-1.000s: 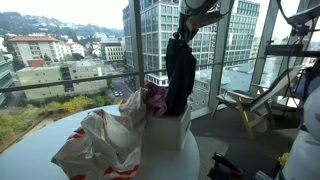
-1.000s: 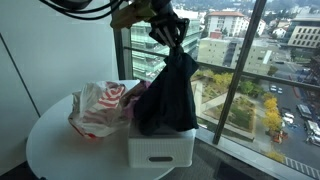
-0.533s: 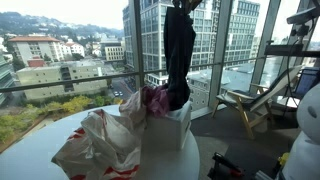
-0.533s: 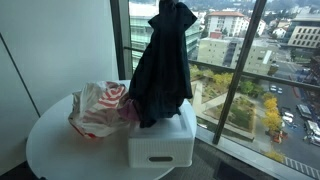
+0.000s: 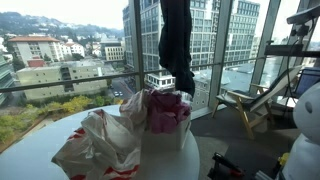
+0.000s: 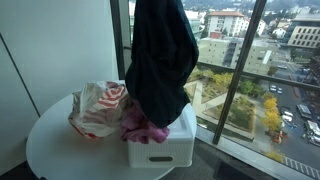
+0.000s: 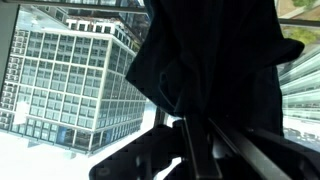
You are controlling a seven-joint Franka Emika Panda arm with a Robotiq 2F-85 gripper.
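The claw [image 7: 196,128] shows only in the wrist view. It is pinched closed on the top of a dark cloth [image 7: 212,60]. The dark cloth [image 5: 176,45] hangs straight down, high up, in both exterior views [image 6: 160,60]. Its top goes out past the top edge of both.

Under it stands a white box [image 6: 160,152] with a flat, closed top. A pink cloth [image 5: 168,110] lies on the box and hangs over the edge. The bottom edge of the dark cloth is just above the pink cloth, and I cannot tell if they touch.

The box stands at the edge of the round table [image 6: 55,155], close to the window [image 6: 240,90]. A white and red bag [image 6: 95,105] lies just beside the box on its left. The near left part of the table is bare.
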